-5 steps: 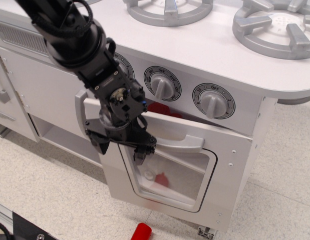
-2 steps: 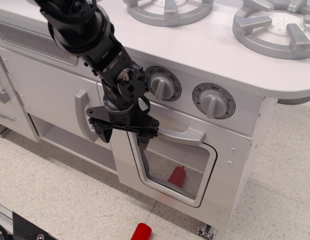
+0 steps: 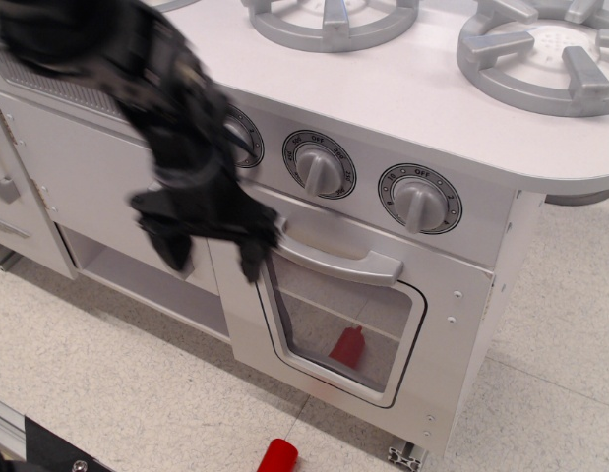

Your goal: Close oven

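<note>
The oven (image 3: 383, 285) stood on a pale speckled floor (image 3: 107, 383), its white door (image 3: 324, 324) sitting flush against the front, below three grey dials (image 3: 419, 200). The wide grey handle (image 3: 338, 264) ran across the top of the door, and through the rounded window (image 3: 343, 324) a red thing (image 3: 347, 346) showed inside. The white top (image 3: 402, 88) carried two grey burner rings (image 3: 540, 49). To the left was a plain white cupboard front (image 3: 83, 167) with an open shelf (image 3: 137, 275) beneath it.

The arm (image 3: 137, 79) was a black blur reaching in from the upper left. Its end effector (image 3: 211, 258) hung just beside the left end of the handle, two dark fingers (image 3: 253, 261) spread apart and pointing down, holding nothing; whether it touched the door I could not tell.

A small red cylinder (image 3: 277, 456) lay on the floor in front of the oven, and a dark metal frame (image 3: 38, 447) cut across the bottom left corner.
</note>
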Robot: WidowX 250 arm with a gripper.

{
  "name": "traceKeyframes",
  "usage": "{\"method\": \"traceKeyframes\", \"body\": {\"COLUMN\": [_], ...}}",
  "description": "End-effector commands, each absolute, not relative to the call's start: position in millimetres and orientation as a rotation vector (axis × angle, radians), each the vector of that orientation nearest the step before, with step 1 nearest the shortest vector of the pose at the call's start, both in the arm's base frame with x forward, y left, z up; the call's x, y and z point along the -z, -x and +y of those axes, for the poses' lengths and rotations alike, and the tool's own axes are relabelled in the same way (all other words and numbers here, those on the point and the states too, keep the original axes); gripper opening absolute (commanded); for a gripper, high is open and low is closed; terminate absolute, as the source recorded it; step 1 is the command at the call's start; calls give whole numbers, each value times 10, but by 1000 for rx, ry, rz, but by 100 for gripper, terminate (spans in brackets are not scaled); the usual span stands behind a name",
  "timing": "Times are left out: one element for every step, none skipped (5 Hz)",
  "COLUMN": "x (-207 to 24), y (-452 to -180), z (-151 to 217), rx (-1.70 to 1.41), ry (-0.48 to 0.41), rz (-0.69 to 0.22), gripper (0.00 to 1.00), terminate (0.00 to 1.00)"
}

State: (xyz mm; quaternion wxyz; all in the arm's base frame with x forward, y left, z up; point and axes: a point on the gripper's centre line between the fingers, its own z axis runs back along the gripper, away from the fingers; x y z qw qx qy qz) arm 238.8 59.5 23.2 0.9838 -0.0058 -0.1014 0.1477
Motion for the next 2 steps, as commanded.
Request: {"method": "traceKeyframes", "body": {"x": [-675,-675], "y": [-2312,-2312], "z": [727,727], "rx": [-335,-335], "ry": [-10,-10], "rz": [-208,-208], "gripper": [100,100], "terminate": [0,100]}}
